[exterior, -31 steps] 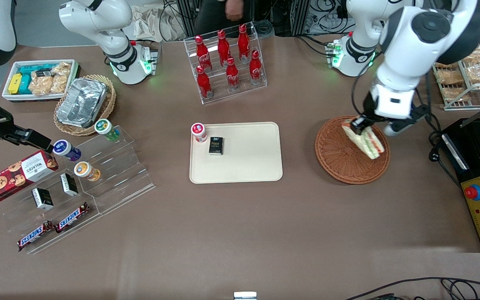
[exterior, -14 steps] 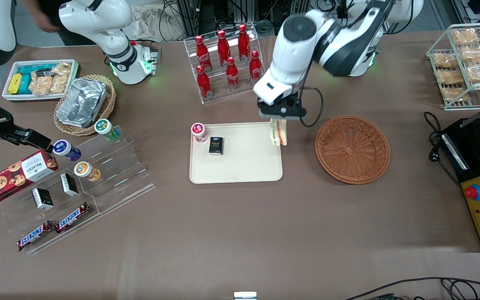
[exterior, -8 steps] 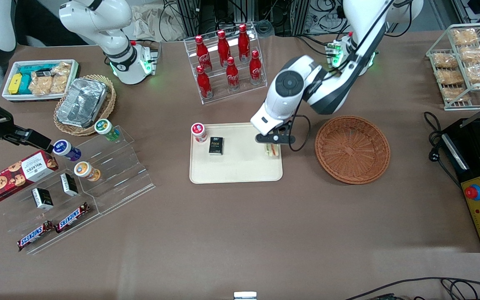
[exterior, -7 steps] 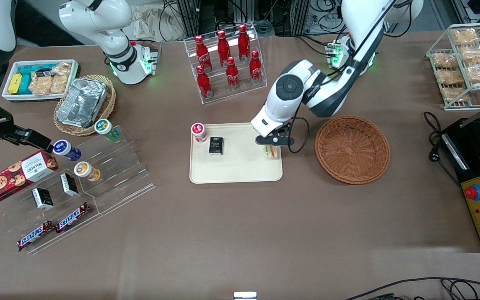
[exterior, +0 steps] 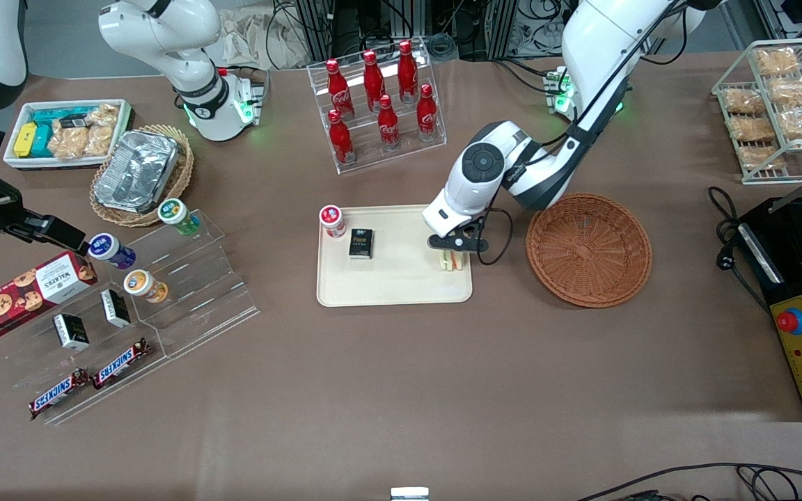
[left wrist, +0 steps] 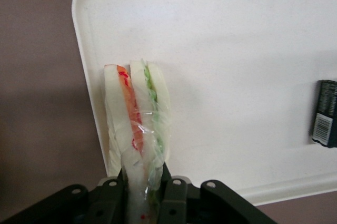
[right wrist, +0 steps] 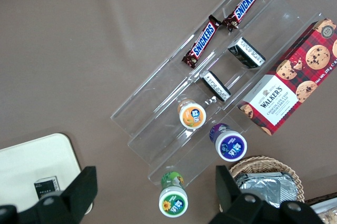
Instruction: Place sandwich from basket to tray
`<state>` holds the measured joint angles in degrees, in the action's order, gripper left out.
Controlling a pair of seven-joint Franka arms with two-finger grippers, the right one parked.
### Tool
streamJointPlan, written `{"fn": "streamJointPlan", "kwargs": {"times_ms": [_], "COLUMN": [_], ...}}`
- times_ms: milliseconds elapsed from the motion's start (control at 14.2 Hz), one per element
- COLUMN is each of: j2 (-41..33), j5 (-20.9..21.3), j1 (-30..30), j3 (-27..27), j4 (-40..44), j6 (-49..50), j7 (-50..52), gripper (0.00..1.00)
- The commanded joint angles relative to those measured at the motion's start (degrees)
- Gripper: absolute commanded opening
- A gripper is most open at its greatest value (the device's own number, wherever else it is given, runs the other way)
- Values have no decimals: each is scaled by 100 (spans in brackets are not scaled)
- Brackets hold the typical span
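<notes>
While gripper [left wrist: 141, 192] pinches sandwich [left wrist: 136, 113], black box [left wrist: 324, 113] nearby

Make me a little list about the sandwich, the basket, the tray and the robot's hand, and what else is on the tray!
sandwich: standing on edge, wrapped in clear film, at the tray's edge nearest the basket
gripper: shut on the sandwich, low over the tray
tray: cream, flat on the table
basket: beside the tray, nothing in it
also on tray: black box and red-capped jar, toward the parked arm's end
</notes>
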<state>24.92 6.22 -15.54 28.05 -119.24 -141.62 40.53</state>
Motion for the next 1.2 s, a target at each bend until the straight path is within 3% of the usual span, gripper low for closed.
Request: {"fn": "streamJointPlan", "kwargs": {"times_ms": [0,282,494,776,1129], "j2": [118,-4,-845,-2252,-2895], "j5": [221,213,222,222,107], "j1": [-37,-20,85,831,1789], "j3": [-46,-46,-54,-54,-28], "j4": [59,216,261,427,1542], "j6": [-181,-164,-15,932,3102], "j7": [-45,104,218,-402,-1406], "gripper": [100,100,100,100,100]}}
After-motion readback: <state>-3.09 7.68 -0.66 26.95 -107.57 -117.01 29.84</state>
